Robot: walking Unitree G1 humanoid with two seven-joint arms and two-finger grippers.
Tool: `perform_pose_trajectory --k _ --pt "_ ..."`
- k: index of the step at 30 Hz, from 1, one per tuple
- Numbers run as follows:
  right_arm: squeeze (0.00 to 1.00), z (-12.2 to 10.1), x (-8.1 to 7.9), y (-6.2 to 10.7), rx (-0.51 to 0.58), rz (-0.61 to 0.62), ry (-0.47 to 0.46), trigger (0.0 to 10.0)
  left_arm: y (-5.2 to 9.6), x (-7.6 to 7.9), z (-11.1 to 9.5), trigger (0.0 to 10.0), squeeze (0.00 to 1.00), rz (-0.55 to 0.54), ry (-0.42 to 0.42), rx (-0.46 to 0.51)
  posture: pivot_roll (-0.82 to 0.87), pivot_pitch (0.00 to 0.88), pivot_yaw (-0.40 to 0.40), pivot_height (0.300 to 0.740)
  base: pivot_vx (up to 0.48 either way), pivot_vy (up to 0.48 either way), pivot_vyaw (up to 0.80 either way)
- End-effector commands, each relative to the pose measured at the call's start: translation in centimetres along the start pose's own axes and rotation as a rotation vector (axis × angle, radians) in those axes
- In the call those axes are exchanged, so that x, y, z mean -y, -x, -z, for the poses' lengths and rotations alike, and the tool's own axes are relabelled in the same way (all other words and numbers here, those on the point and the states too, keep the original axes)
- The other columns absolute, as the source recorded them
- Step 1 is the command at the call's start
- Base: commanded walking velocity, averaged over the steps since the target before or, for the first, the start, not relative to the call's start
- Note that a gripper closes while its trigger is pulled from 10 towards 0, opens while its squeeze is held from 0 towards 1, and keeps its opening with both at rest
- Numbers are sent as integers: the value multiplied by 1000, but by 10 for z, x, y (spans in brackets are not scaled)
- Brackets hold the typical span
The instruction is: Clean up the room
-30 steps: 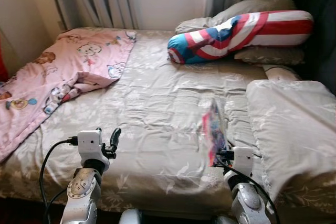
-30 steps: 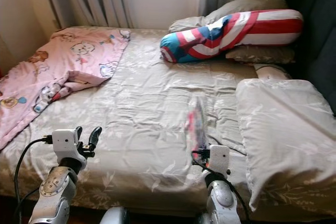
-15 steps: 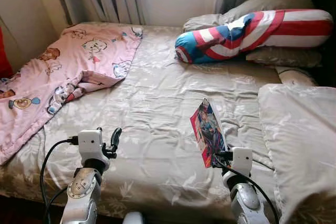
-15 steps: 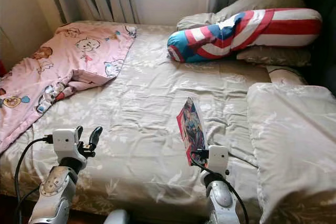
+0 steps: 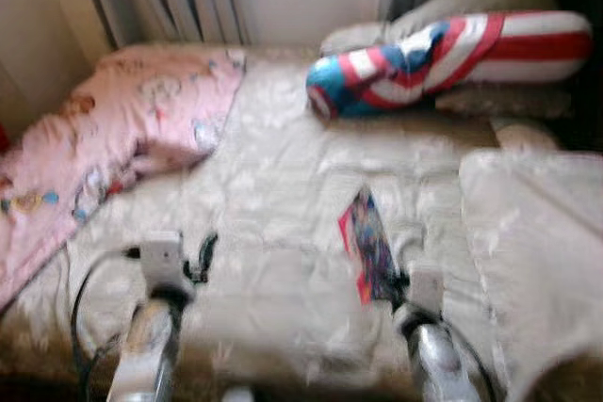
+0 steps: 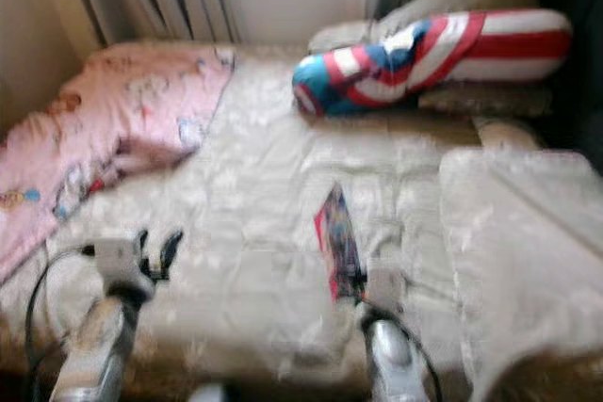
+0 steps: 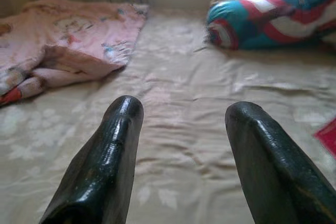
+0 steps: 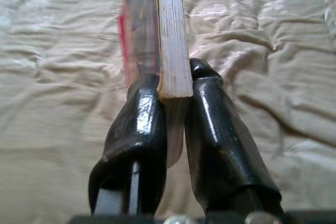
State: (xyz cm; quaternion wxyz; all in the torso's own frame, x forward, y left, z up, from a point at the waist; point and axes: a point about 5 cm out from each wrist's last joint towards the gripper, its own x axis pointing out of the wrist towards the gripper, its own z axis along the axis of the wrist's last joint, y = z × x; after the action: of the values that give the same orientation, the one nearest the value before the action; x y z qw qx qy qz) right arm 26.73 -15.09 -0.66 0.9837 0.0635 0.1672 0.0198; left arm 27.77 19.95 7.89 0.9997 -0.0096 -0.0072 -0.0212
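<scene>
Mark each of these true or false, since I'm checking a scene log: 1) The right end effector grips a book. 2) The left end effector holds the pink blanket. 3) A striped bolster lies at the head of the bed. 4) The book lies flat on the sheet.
1) True: the right end effector is clamped on the book.
2) False: the left end effector is open, holding nothing; the pink blanket lies apart.
3) True: the striped bolster rests by the pillows.
4) False: it is held upright above the bed.
</scene>
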Motion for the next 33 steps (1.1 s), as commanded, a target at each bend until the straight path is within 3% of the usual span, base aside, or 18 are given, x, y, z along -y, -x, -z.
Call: perform_pose_trajectory --k 1,6,17,26,33 --pt "0 -13 -7 -7 49 -15 -3 10000 3 -5 1 10000 0 -14 -9 -18 33 48 23 635 379 0 0" --pt "0 -14 -6 -9 46 0 -5 10000 4 -6 1 10000 0 -16 -12 -21 31 52 26 635 359 0 0" --pt "0 -4 2 -15 -80 53 -183 10000 9 -8 -2 10000 0 -8 -26 -26 74 85 46 635 0 0 0" --pt "0 -31 -9 -28 20 -91 -278 10000 16 -17 -6 10000 0 -11 -53 -35 98 119 72 635 0 0 0" --pt "0 -18 2 -25 -76 -18 -233 10000 21 -16 -6 10000 0 0 -60 -50 119 139 88 635 0 0 0"
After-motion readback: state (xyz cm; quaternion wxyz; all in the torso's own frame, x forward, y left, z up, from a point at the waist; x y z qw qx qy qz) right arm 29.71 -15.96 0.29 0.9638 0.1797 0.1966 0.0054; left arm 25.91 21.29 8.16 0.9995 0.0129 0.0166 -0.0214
